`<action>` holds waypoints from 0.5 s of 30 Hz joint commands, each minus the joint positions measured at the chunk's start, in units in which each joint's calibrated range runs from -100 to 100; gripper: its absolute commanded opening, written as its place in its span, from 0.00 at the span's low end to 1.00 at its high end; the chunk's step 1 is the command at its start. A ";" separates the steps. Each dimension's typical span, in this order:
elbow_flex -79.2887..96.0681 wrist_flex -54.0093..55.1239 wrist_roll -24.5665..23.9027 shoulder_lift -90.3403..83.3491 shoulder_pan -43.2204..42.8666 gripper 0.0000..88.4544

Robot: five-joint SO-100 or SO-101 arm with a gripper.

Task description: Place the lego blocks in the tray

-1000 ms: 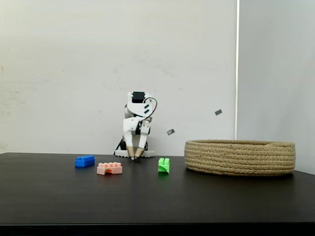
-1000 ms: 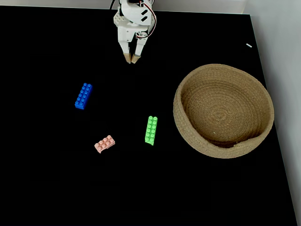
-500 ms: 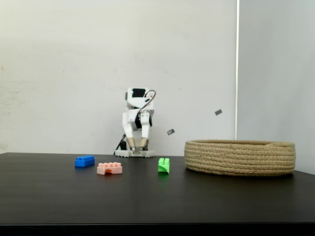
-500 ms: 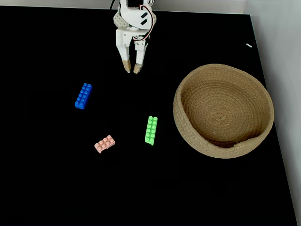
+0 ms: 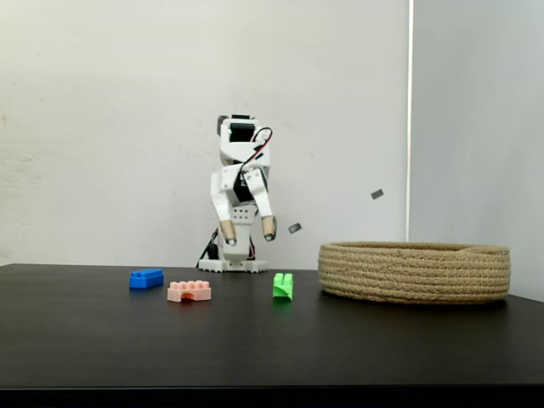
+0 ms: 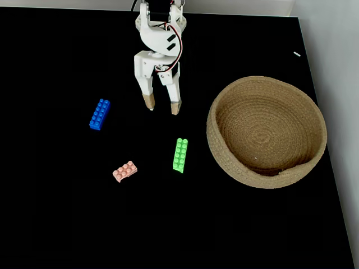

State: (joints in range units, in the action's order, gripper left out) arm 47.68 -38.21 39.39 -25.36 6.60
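Observation:
Three lego blocks lie on the black table. The blue one (image 5: 146, 278) (image 6: 99, 114) is at the left, the salmon-pink one (image 5: 189, 291) (image 6: 124, 171) sits nearer the front, and the green one (image 5: 283, 286) (image 6: 180, 155) lies closest to the tray. The tray (image 5: 415, 272) (image 6: 219, 147), a wide coiled-rope basket, stands at the right with nothing in it. My white gripper (image 5: 247, 232) (image 6: 162, 105) hangs open above the table, between the blue and green blocks and behind them, holding nothing.
The arm's base (image 5: 229, 263) stands at the back edge of the table before a white wall. A small grey scrap (image 6: 297, 54) lies at the back right. The table's right edge runs just beyond the tray.
The arm has lifted and reached forward from its folded pose near the base. The gripper went from nearly shut to half open. The blocks and tray stayed put.

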 commanded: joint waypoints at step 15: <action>-33.86 -9.57 1.76 24.50 -5.44 0.27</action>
State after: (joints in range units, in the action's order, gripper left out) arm 22.76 -44.78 41.25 -2.04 1.30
